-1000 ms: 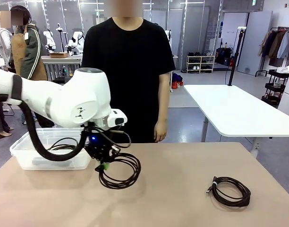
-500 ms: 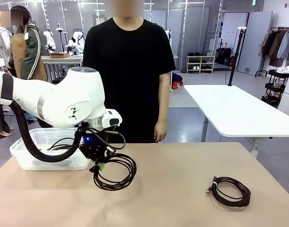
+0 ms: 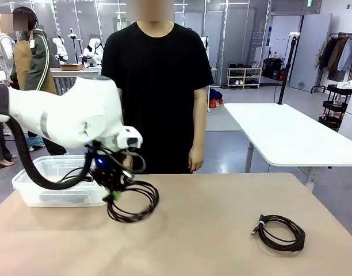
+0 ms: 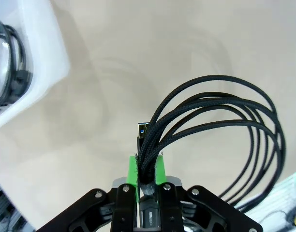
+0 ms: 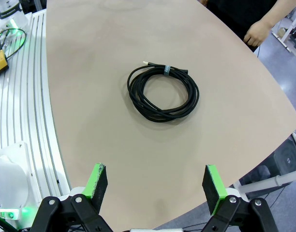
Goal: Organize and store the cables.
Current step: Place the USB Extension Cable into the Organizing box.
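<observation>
Clear bin [image 3: 23, 183] sits at the far left of the table [image 3: 222, 241]. There is black cord [image 4: 15, 58] inside it. How many coils cannot be told, as the left arm covers part of the bin.

Left gripper [image 4: 147, 170] hangs just right of the bin. Its green pads are pinched on the gathered strands of the held coil [image 3: 134, 202], which dangles clear of the tabletop. A plug [image 4: 143, 130] sits right above the pinch.

Judgement: the braided cord is light and limp, so its loops sag and swing. The grip is good where the strands bunch.

A person [image 3: 159, 86] stands behind the table with arms down.

Second coil [image 5: 162, 92] lies flat on the right, well apart from the bin. A small band [image 5: 166, 69] ties it on one side. Judgement: take hold across the bundle at or near the band, so the loops do not spill.

Right gripper [image 5: 155, 186] is spread wide, back from that coil, holding nothing. The coil's connectors are too small to identify.
</observation>
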`<state>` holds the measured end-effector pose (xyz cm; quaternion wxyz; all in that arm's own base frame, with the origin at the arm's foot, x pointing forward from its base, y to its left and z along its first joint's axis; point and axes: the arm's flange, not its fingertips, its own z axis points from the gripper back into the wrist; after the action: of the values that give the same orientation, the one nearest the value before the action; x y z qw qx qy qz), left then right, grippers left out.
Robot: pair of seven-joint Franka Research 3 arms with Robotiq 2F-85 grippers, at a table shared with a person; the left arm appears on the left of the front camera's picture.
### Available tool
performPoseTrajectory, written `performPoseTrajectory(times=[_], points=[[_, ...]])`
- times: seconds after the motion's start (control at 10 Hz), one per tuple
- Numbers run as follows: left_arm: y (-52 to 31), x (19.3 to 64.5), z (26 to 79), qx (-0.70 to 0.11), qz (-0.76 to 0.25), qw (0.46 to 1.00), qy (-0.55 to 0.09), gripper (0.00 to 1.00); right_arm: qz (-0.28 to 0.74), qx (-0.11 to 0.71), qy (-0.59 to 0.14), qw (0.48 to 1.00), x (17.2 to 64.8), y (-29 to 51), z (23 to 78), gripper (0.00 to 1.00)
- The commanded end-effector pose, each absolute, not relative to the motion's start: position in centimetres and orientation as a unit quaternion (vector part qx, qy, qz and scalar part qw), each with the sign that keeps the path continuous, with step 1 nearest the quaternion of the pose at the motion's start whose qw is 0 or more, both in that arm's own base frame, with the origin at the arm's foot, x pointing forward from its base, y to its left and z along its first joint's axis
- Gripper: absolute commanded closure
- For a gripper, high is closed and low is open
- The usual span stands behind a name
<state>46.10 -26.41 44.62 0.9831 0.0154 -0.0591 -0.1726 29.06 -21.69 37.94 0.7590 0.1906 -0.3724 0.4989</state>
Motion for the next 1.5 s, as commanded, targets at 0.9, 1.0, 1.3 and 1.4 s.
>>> performPoseTrajectory(times=[0.9,1.0,1.3,1.4], points=[[0.5,64.7,44.0,0.015,-0.062,0.993,-0.099,0.85,0.492,0.193,-0.379,0.760,29.2,-21.7,37.9,0.00],[1.0,65.2,42.9,0.012,-0.055,0.994,-0.091,0.85,0.492,0.193,-0.379,0.760,29.2,-21.7,37.9,0.00],[1.5,65.2,41.6,-0.001,-0.057,0.996,-0.072,0.71,0.492,0.193,-0.379,0.760,29.2,-21.7,37.9,0.00],[1.7,64.9,41.6,-0.006,-0.060,0.996,-0.071,0.61,0.492,0.193,-0.379,0.760,29.2,-21.7,37.9,0.00]])
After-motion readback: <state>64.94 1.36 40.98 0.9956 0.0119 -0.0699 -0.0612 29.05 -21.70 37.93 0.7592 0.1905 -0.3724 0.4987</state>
